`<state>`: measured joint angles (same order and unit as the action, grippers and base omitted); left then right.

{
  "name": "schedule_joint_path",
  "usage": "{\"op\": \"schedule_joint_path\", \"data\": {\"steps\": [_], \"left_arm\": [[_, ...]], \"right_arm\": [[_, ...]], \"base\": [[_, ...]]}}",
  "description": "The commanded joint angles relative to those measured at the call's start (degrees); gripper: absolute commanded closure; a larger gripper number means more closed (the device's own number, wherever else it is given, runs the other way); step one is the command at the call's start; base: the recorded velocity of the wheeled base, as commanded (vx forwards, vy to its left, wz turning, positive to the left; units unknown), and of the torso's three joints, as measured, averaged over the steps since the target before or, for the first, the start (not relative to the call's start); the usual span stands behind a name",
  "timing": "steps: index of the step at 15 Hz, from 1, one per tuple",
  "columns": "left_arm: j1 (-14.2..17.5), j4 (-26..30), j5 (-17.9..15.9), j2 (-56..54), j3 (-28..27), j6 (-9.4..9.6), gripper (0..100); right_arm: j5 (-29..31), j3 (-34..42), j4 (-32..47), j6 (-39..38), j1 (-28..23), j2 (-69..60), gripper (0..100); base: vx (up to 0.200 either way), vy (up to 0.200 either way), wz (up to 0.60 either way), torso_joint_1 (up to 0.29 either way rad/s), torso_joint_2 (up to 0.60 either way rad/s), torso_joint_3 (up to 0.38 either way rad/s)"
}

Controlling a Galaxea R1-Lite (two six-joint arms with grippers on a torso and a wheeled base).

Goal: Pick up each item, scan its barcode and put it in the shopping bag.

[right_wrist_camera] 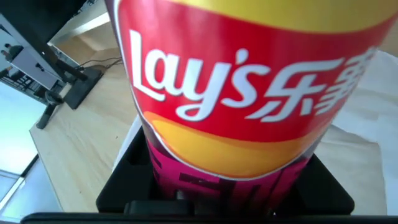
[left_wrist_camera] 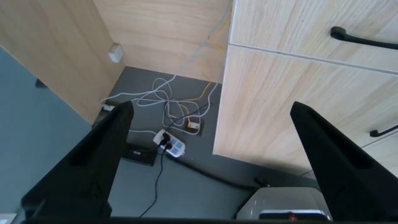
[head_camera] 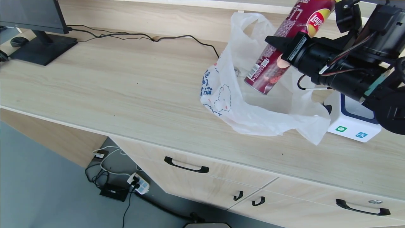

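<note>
A tall dark-red chips can (head_camera: pixel 286 41) hangs tilted over the open white shopping bag (head_camera: pixel 253 104) on the wooden counter, its lower end just above the bag's mouth. My right gripper (head_camera: pixel 281 52) is shut on the can around its middle. Close up in the right wrist view, the can (right_wrist_camera: pixel 249 93) sits between the gripper's black jaws. My left gripper (left_wrist_camera: pixel 211 162) is open, hanging low beside the cabinet over the floor with nothing between its fingers (left_wrist_camera: pixel 93 162).
A white barcode scanner (head_camera: pixel 352 122) stands on the counter right of the bag. A monitor base (head_camera: pixel 42 47) and cables (head_camera: pixel 142 36) lie at the counter's far left. Drawers with black handles (head_camera: pixel 186 165) are below; a power strip (head_camera: pixel 139 185) lies on the floor.
</note>
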<state>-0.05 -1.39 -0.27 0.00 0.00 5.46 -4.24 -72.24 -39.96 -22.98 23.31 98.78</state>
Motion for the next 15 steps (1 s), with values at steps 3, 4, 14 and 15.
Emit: {"op": "schedule_joint_path", "data": {"steps": [3, 4, 14, 15], "left_arm": [[0.0, 0.0, 0.0, 0.1, 0.0, -0.01, 0], [0.0, 0.0, 0.0, 0.1, 0.0, 0.08, 0], [-0.1, -0.1, 0.0, 0.1, 0.0, 0.16, 0], [0.0, -0.2, 0.0, 0.1, 0.0, 0.43, 0]], "right_arm": [[-1.6, -0.4, 0.1, -3.1, 2.0, 1.8, 100], [-1.9, -0.8, -0.1, -2.7, 1.9, 2.4, 100], [3.5, -6.2, 1.7, -2.4, 4.1, 3.6, 100], [7.9, -6.0, 2.3, -3.7, 4.1, 3.6, 100]], "base": [[0.0, 0.0, 0.0, 0.0, 0.0, 0.0], [0.0, 0.0, 0.0, 0.0, 0.0, 0.0], [0.0, 0.0, 0.0, 0.0, 0.0, 0.0], [0.0, 0.0, 0.0, 0.0, 0.0, 0.0]]}}
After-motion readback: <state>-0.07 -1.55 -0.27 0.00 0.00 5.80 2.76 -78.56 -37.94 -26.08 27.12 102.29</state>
